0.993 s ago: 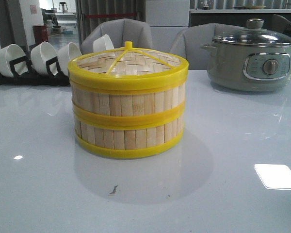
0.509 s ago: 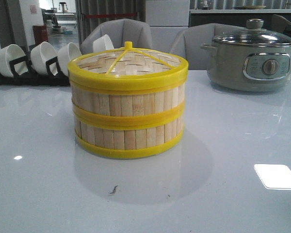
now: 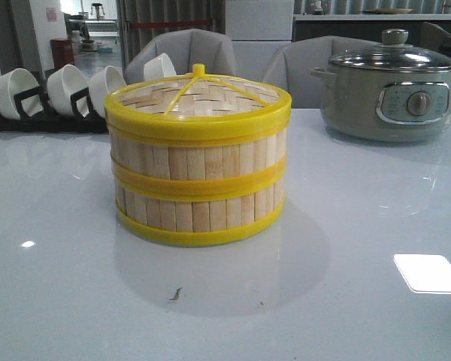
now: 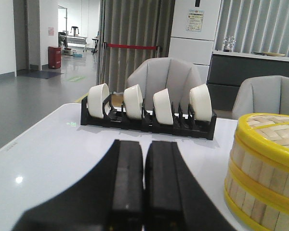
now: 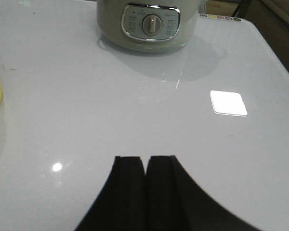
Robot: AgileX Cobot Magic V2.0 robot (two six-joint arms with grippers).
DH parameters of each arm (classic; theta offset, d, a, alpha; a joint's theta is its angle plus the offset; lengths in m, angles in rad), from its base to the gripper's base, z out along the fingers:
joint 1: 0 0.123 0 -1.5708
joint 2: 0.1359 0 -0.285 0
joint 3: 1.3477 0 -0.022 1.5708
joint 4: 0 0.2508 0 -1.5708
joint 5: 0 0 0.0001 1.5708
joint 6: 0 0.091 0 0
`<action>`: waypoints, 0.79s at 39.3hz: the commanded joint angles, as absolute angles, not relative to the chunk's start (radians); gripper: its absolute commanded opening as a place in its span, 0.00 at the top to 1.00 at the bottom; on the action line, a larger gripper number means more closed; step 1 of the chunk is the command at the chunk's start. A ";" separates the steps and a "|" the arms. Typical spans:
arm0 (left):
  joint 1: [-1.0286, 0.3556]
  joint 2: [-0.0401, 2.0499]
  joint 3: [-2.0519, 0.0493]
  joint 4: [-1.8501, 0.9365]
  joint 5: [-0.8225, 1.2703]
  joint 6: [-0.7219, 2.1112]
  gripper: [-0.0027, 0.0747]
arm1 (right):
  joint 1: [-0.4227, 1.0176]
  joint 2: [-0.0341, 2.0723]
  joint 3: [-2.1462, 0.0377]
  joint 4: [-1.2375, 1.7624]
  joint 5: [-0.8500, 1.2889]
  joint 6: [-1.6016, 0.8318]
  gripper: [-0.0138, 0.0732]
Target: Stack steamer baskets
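Both grippers pressed together and empty, steamer baskets stacked mid-tabletop.

On my left wrist feed the left gripper (image 4: 144,183) has its black fingers closed flat against each other, holding nothing; the right gripper (image 5: 145,187) looks the same over bare tabletop (image 5: 135,110). Just off to the left gripper's side I see the steamer baskets (image 3: 199,169) — two tiers, one seated on the other, with the woven lid (image 3: 198,94) on top — standing upright at the middle of the tabletop. Behind them, a black rack (image 4: 147,122) holds white bowls (image 4: 163,106) on edge, and the grey-green electric pot (image 3: 391,94) sits well apart at the far right.
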State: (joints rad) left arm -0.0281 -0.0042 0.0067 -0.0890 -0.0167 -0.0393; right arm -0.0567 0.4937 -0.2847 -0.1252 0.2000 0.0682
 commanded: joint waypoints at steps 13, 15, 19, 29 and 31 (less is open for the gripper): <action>-0.026 -0.019 0.007 -0.075 -0.083 -0.043 0.85 | -0.063 0.494 -0.315 -0.122 0.120 0.067 0.79; -0.026 -0.019 0.007 -0.063 -0.081 -0.043 0.85 | -0.063 0.494 -0.315 -0.122 0.120 0.067 0.79; -0.026 -0.019 0.007 0.000 -0.079 -0.043 0.85 | -0.063 0.494 -0.315 -0.122 0.120 0.067 0.79; -0.026 -0.019 0.007 0.042 -0.052 -0.043 0.85 | -0.063 0.494 -0.315 -0.122 0.120 0.067 0.79; -0.026 -0.019 0.007 0.048 -0.046 -0.043 0.85 | -0.063 0.494 -0.315 -0.122 0.120 0.067 0.79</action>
State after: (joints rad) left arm -0.0281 -0.0042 0.0067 0.0376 0.0206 -0.0393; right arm -0.0567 0.4937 -0.2847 -0.1252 0.2000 0.0682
